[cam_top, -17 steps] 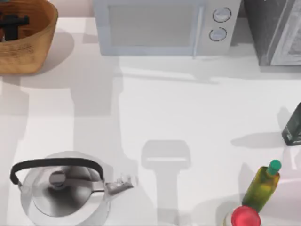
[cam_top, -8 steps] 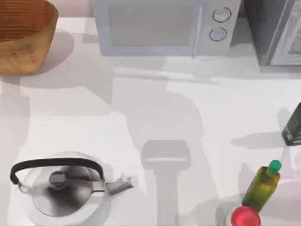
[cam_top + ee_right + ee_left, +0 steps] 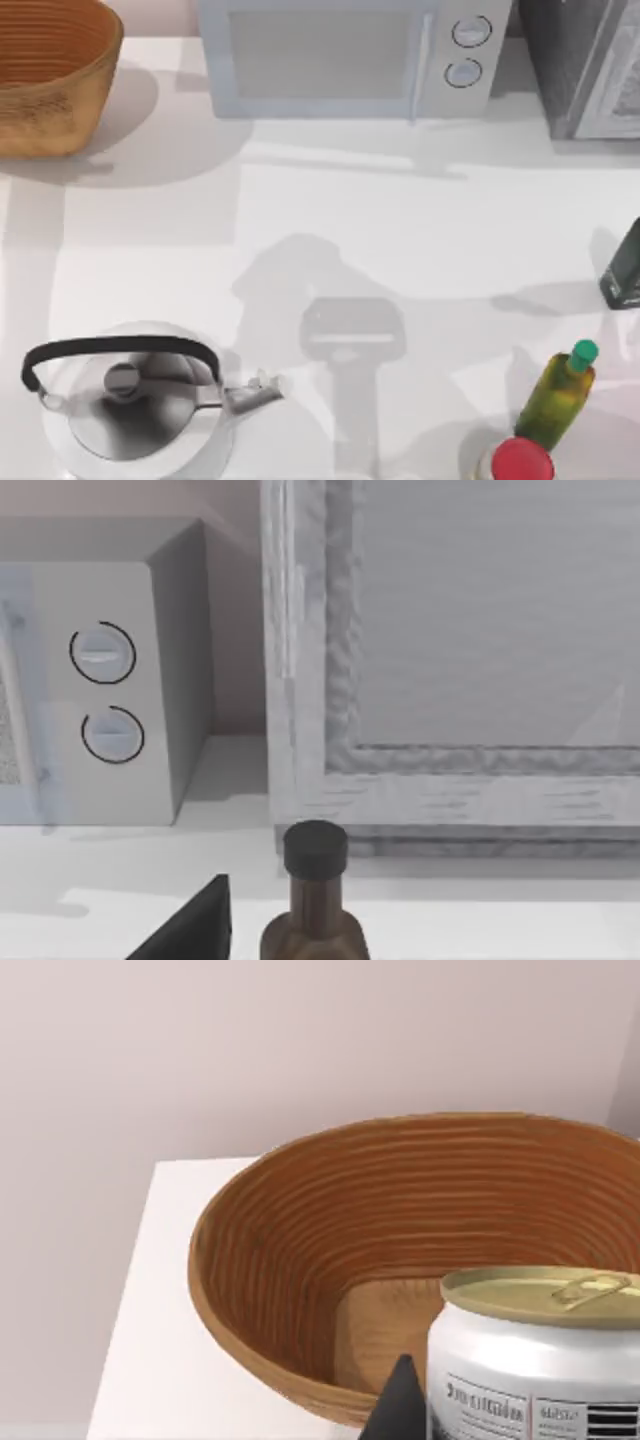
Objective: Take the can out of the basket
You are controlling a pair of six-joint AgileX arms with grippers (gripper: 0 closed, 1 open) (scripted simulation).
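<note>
Though down inside the basket (image 3: 60, 110) a second ago, now holds the left gripper (image 3: 415, 1415) clamped on the can (image 3: 535, 1350), raised just before the rim. Likely leaves only setting down. Parks the right gripper (image 3: 190, 925) beside a dark-capped bottle (image 3: 315, 900).

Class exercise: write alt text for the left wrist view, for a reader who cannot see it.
A white can with a tan pull-tab top fills the near corner, in front of a round woven basket with a ribbed orange-brown inside. The basket sits on a white table against a pale wall.
</note>
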